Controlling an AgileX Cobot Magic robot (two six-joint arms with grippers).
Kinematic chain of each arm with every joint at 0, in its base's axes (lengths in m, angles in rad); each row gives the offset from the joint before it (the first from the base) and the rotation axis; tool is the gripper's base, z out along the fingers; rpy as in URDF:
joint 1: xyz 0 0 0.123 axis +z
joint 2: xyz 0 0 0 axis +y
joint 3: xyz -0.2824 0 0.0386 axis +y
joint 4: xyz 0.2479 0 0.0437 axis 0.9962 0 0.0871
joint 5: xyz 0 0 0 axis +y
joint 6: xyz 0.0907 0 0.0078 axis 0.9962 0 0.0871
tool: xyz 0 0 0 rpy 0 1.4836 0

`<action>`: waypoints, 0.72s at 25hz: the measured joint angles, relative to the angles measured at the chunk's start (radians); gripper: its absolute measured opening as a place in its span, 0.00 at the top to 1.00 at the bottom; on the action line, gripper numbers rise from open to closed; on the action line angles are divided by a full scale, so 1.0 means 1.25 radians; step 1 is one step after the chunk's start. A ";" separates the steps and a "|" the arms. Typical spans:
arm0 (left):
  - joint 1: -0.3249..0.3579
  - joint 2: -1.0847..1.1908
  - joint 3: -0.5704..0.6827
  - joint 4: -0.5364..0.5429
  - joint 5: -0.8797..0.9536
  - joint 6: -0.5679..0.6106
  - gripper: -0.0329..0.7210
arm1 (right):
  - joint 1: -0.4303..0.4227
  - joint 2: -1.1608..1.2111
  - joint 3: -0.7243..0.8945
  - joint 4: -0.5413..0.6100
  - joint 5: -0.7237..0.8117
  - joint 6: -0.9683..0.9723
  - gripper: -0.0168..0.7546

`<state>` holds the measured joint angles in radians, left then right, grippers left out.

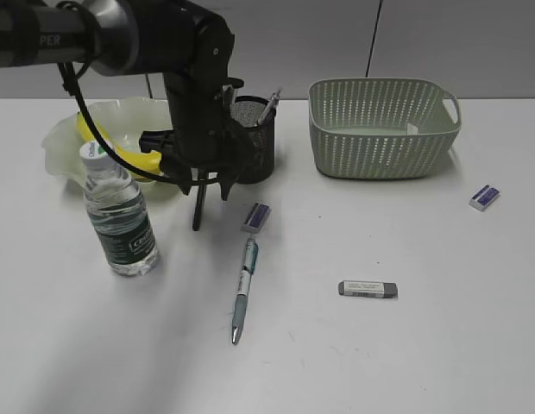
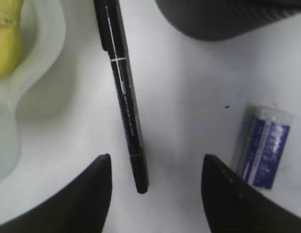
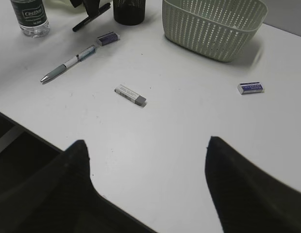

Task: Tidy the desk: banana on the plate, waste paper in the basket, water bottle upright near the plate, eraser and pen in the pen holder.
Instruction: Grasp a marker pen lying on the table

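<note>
Left arm angled down, gripper (image 2: pixel 155 194) open astride black pen (image 2: pixel 124 97)

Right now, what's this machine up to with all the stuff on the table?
It is tidying a desk. The left gripper hangs open over a black pen lying on the white tabletop beside the plate, not gripping it. The banana is already on the plate and the water bottle stands upright nearby. Another pen and three erasers still lie loose. The right gripper waits open, away from everything.
</note>
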<state>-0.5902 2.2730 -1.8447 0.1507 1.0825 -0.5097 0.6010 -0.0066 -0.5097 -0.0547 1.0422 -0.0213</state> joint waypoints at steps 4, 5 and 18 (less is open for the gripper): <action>0.034 0.028 0.000 -0.019 -0.008 0.000 0.37 | 0.000 0.000 0.000 0.000 0.000 0.000 0.22; 0.044 0.032 0.000 -0.027 -0.011 0.000 0.37 | 0.000 0.000 0.000 0.000 -0.001 0.000 0.22; 0.063 0.071 -0.006 -0.069 -0.061 0.008 0.42 | 0.000 0.000 0.000 0.000 -0.001 0.000 0.22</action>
<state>-0.5118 2.3618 -1.8516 0.0638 1.0066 -0.5001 0.6010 -0.0066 -0.5097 -0.0547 1.0404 -0.0213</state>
